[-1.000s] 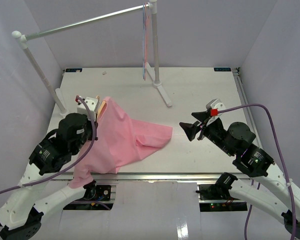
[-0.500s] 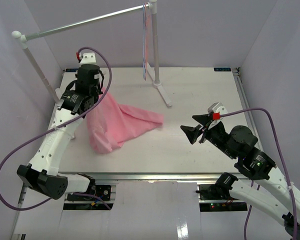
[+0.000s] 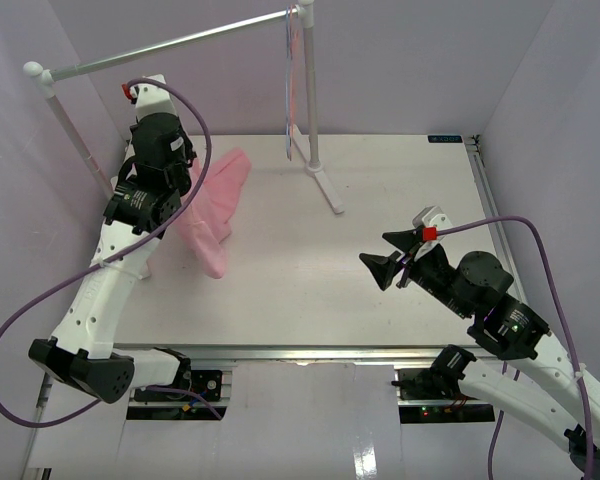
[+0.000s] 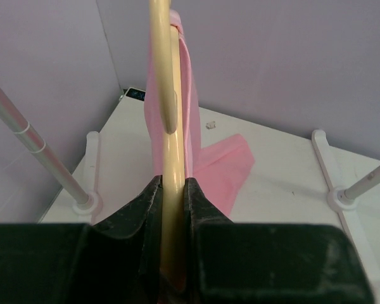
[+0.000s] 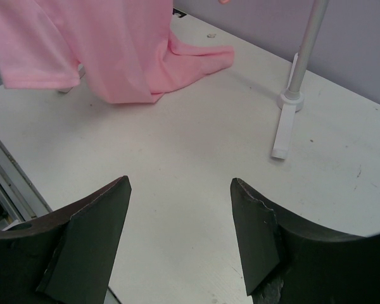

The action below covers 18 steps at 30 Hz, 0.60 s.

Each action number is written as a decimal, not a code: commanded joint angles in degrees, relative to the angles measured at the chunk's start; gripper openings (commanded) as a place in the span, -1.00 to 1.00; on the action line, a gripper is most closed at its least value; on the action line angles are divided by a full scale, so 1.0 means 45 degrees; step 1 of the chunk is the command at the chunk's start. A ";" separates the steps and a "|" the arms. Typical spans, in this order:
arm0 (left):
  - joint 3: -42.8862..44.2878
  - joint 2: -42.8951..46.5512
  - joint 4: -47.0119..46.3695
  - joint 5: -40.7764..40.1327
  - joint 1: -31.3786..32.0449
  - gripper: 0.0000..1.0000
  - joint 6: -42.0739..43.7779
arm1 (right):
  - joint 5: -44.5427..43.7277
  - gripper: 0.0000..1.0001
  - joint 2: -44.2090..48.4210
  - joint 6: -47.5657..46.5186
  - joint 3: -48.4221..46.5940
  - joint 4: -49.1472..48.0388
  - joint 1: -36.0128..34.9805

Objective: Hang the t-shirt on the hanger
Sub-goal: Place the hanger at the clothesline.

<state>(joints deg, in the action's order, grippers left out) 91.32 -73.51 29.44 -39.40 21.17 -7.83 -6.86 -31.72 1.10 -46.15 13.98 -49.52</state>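
The pale tan wooden hanger (image 4: pixel 166 114) stands edge-on between the fingers of my left gripper (image 4: pixel 172 187), which is shut on it. The pink t-shirt (image 3: pixel 212 205) hangs from the hanger, raised at the table's back left, its lower end trailing onto the table. It also shows in the left wrist view (image 4: pixel 196 126) and in the right wrist view (image 5: pixel 107 50). In the top view the hanger is hidden behind the left arm and cloth. My right gripper (image 3: pixel 380 255) is open and empty above the table's right half, well apart from the shirt.
A white rail (image 3: pixel 170 45) on two posts spans the back left; its right post base (image 3: pixel 325 185) stands mid-table. Thin pink and blue hangers (image 3: pixel 292 80) hang from the rail's right end. The left post (image 4: pixel 31 145) stands close to my left gripper.
My left arm has swung up and back from the near left, lifting the hanger and shirt off the table toward the rail. The right gripper has barely moved.
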 commanded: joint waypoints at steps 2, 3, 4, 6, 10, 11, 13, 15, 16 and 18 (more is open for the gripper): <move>0.0578 0.0231 -0.1875 -0.1204 0.0022 -1.00 0.0831 | 0.0196 0.41 0.0127 0.0009 -0.0058 -0.0292 -0.0025; 0.0549 0.0282 -0.2165 -0.1204 0.0022 -1.00 0.1026 | 0.0196 0.41 0.0120 0.0009 -0.0080 -0.0248 -0.0017; 0.0539 0.0326 -0.2400 -0.1200 0.0020 -1.00 0.1181 | 0.0191 0.41 0.0110 0.0009 -0.0100 -0.0196 -0.0015; 0.0611 0.0375 -0.2581 -0.1164 0.0003 -1.00 0.1270 | 0.0151 0.41 0.0076 0.0009 -0.0137 -0.0061 -0.0028; 0.0671 0.0269 -0.2926 -0.1038 -0.0065 -1.00 0.1413 | -0.0020 0.40 0.0077 0.0034 -0.0177 0.0005 -0.0013; 0.0704 0.0202 -0.2918 -0.0980 -0.0114 -1.00 0.1446 | -0.0029 0.40 0.0086 0.0067 -0.0193 0.0039 -0.0022; 0.0792 0.0076 -0.2823 -0.0827 -0.0246 -1.00 0.1424 | -0.0051 0.40 0.0107 0.0143 -0.0213 0.0065 -0.0019; 0.0883 -0.0078 -0.2524 -0.0415 -0.0414 -1.00 0.1201 | -0.0033 0.40 0.0102 0.0239 -0.0225 -0.0091 -0.0012; 0.0962 -0.0173 -0.2342 -0.0169 -0.0507 -1.00 0.1055 | -0.0004 0.39 0.0087 0.0289 -0.0241 -0.0181 -0.0012; 0.1423 -0.0482 -0.1819 0.0314 -0.0757 -1.00 0.0610 | 0.0166 0.39 -0.0007 0.0379 -0.0340 -0.0270 -0.0012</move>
<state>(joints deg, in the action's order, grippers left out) 92.80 -74.24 20.68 -42.13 19.93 -2.58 -6.29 -31.71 1.46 -46.16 14.11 -49.52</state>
